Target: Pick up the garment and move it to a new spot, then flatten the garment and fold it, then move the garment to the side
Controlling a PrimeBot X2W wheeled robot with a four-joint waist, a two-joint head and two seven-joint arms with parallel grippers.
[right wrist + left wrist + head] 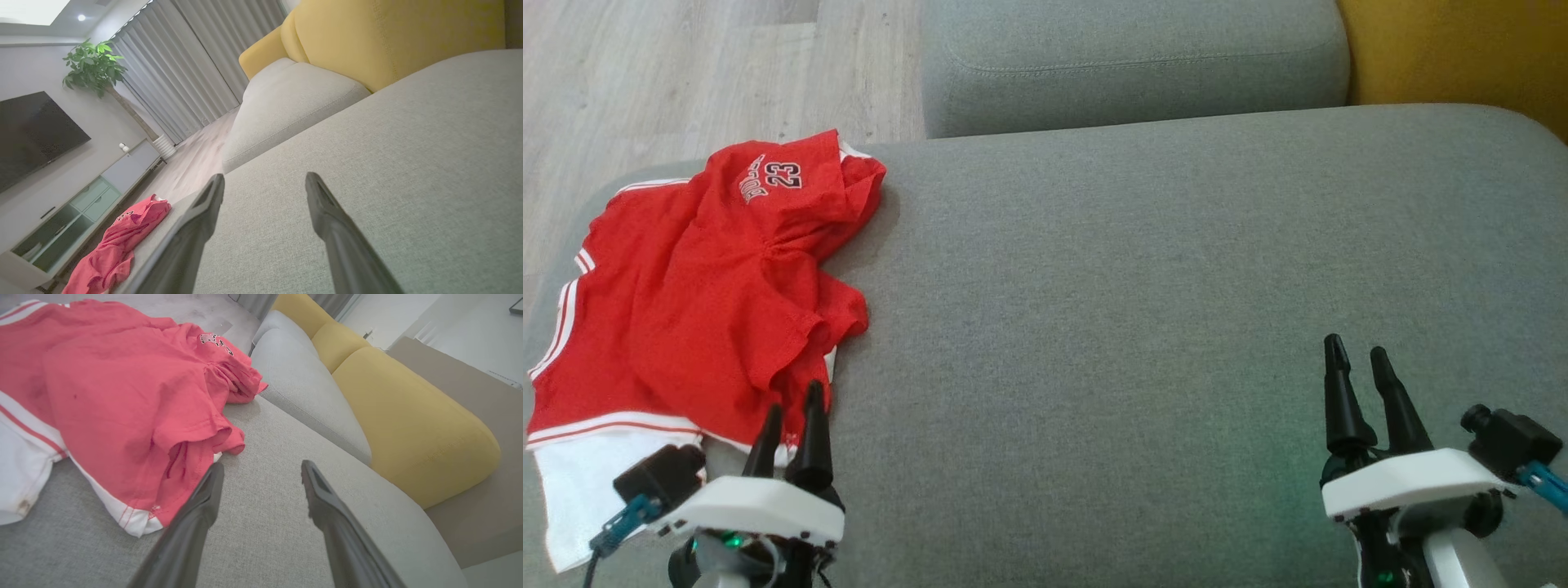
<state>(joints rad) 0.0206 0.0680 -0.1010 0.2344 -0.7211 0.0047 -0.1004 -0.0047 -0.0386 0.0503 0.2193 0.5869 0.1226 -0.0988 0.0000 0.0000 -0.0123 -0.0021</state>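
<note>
The garment [694, 294] is a red jersey with white trim and the number 23, lying crumpled at the left end of the grey sofa seat [1135, 286]. My left gripper [794, 398] stands open at the jersey's near right hem, nothing between its fingers. In the left wrist view the garment [114, 396] fills the upper left, and the left gripper [261, 469] hovers open just off its hem. My right gripper [1356, 349] is open over bare seat at the lower right, far from the jersey. In the right wrist view the garment [118, 245] lies far off at the lower left, beyond the open right gripper [264, 181].
A grey cushion [1135, 65] sits behind the seat and a yellow cushion [1462, 57] at the back right. Wooden floor [686, 82] lies beyond the seat's left edge. The right wrist view shows a TV cabinet [81, 196], a plant [94, 65] and curtains [192, 61].
</note>
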